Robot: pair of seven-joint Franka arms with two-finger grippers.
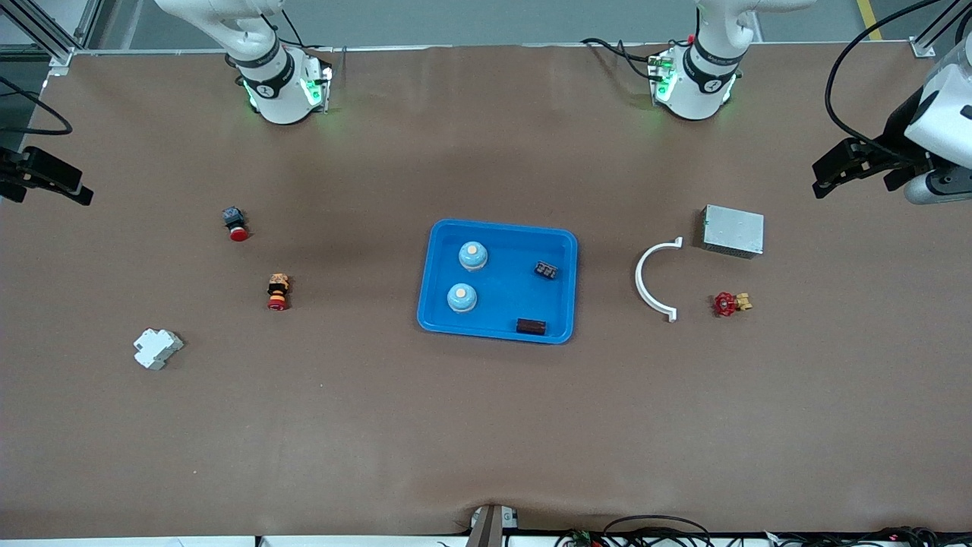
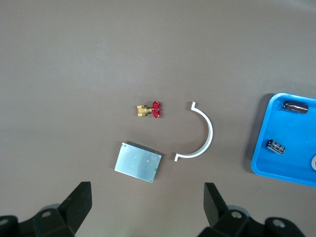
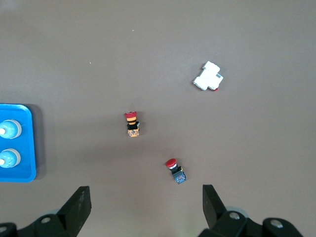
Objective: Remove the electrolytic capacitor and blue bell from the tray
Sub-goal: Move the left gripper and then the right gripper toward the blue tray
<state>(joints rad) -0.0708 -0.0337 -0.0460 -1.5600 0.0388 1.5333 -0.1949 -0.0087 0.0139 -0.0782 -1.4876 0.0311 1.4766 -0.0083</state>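
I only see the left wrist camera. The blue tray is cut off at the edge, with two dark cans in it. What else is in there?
Observer: A blue bell and another bell, side by side at the end of the tray toward the right arm.
Operator: Where's the other pincer?
Observer: The right pincer waits open over the table at the right arm's end.
Operator: Any stuff there?
Observer: A red button, a second button and a white block.
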